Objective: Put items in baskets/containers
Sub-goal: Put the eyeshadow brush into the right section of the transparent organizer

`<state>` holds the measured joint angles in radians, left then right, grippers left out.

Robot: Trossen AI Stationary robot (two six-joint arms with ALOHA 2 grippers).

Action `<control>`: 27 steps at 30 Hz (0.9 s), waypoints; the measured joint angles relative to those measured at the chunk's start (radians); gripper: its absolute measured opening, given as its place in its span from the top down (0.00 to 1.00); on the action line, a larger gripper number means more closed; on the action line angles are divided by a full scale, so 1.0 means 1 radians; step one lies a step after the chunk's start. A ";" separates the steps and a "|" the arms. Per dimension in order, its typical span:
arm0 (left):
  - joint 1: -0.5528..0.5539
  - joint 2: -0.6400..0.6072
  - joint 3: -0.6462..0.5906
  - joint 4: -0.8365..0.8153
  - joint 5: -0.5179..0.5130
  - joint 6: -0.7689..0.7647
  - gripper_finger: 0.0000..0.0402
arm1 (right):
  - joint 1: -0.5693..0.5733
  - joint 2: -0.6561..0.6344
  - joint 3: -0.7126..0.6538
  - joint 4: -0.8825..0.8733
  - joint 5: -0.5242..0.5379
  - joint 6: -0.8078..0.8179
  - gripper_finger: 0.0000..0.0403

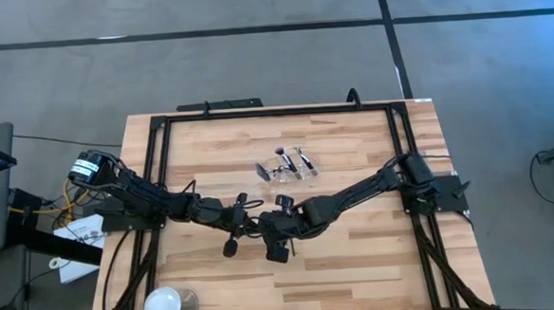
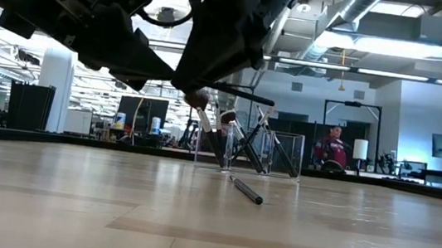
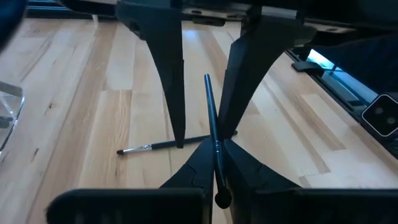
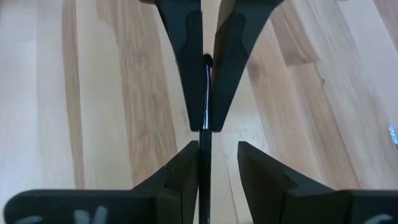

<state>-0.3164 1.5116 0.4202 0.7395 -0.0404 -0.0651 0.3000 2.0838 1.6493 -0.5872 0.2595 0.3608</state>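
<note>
A slim dark makeup brush (image 3: 210,112) hangs above the middle of the table, and my left gripper (image 3: 217,163) is shut on it. My right gripper (image 4: 219,163) is open. Its fingers (image 3: 176,93) come down on either side of the same brush, which runs close along one of them (image 4: 186,168); whether they touch, I cannot tell. Another brush (image 3: 163,145) lies flat on the wood below. The clear tray (image 1: 289,166) stands farther back, and several brushes lean in it against its walls. My left gripper pinches the brush's metal collar between its two fingertips. The fingers come nearly level from the table's left and lie along the brush. One end (image 3: 221,199) reaches back between the fingers and the rest sticks out ahead. The brush is clear of the table.
A round white dish (image 1: 163,305) sits at the near left corner. A black frame (image 1: 275,111) runs around the table top. Bare wood lies to the right of the arms. A person (image 2: 332,147) sits in the room beyond the table.
</note>
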 joint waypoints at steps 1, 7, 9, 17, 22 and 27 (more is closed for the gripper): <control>0.000 0.000 0.000 0.000 0.000 0.000 0.96 | -0.001 0.000 0.001 0.002 0.000 -0.005 0.75; 0.000 0.000 0.000 -0.005 -0.005 0.000 0.96 | -0.010 0.000 0.001 0.012 0.000 -0.029 0.76; 0.000 0.000 0.000 -0.005 -0.009 0.000 0.96 | -0.012 0.000 0.001 0.012 -0.001 -0.051 0.79; 0.000 0.000 0.000 -0.006 -0.032 -0.003 0.95 | -0.019 0.000 0.001 0.012 -0.006 -0.075 0.97; 0.000 0.000 0.000 -0.005 -0.049 -0.003 0.91 | -0.019 0.000 0.001 0.011 -0.001 -0.067 0.95; -0.001 0.001 0.000 -0.003 -0.057 -0.003 0.82 | -0.019 -0.001 0.001 0.011 0.012 -0.046 0.98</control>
<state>-0.3171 1.5124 0.4198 0.7362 -0.0974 -0.0683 0.2813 2.0830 1.6501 -0.5758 0.2711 0.3144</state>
